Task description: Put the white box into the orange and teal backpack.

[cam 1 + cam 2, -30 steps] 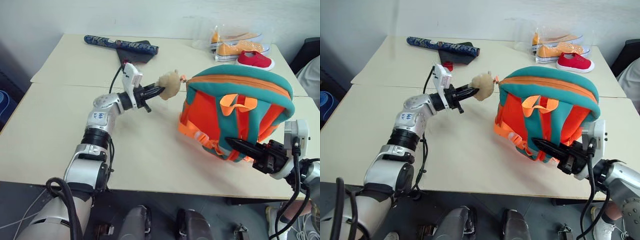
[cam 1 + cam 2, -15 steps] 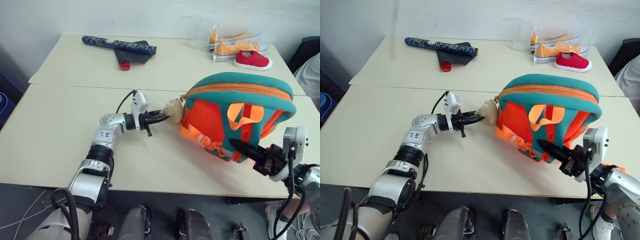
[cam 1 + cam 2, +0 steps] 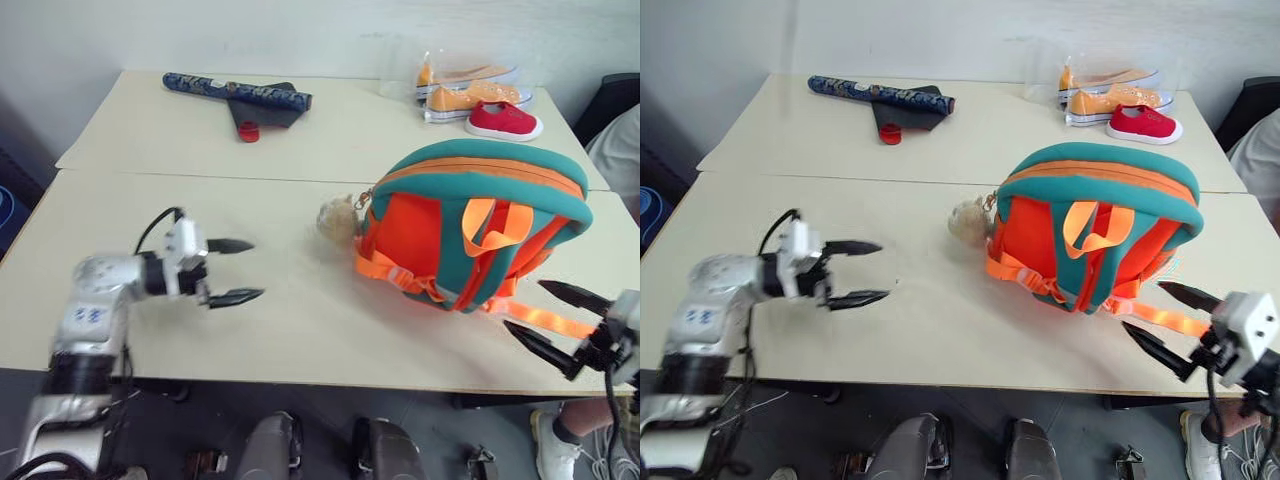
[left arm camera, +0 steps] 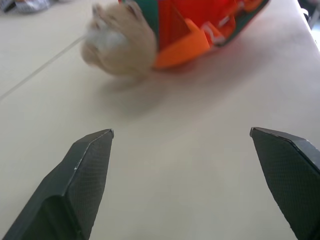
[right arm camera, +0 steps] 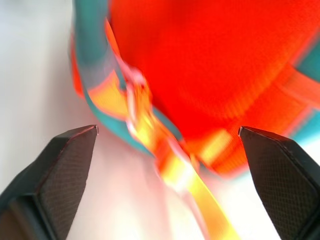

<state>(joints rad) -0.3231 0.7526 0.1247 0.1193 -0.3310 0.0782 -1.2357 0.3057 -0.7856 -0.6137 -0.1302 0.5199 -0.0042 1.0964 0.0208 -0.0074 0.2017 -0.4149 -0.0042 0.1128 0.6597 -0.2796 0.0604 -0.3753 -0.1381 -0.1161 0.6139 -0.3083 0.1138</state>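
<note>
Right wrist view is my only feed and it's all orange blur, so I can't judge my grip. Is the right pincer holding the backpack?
Observer: No. The right pincer is open, short of the body of the small orange and teal fabric backpack.
Operator: And the left one?
Observer: The left pincer is open too, apart from the tan plush toy at the backpack's side.
Operator: Anything behind the bag?
Observer: Orange and red shoes on the pale table, at its far edge.
</note>
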